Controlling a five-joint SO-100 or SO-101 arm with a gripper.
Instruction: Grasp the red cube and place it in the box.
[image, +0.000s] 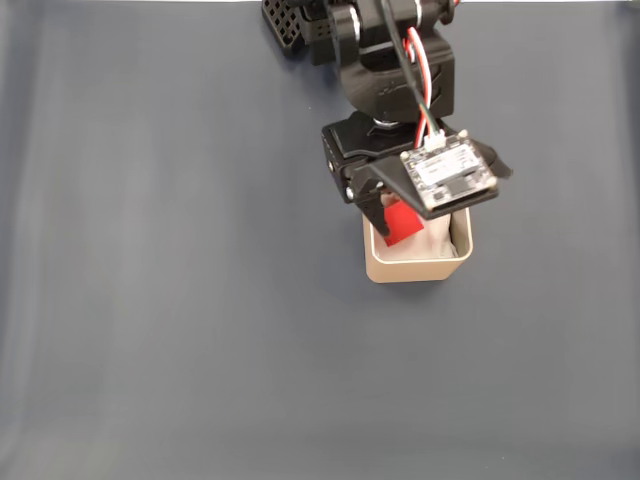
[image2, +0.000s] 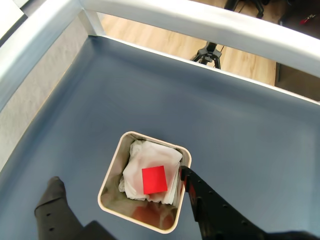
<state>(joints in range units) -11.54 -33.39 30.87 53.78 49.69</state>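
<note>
Between the fingers (image2: 120, 185), spread wide | red cube (image2: 154, 179) lies free on padding (image2: 135, 172) inside box (image2: 111, 175)

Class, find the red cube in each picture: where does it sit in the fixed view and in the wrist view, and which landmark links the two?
Fixed view: the red cube lies right of centre, partly under the arm, inside the box.
Wrist view: low centre, on the white padding.
Shared landmark: the beige box.
</note>
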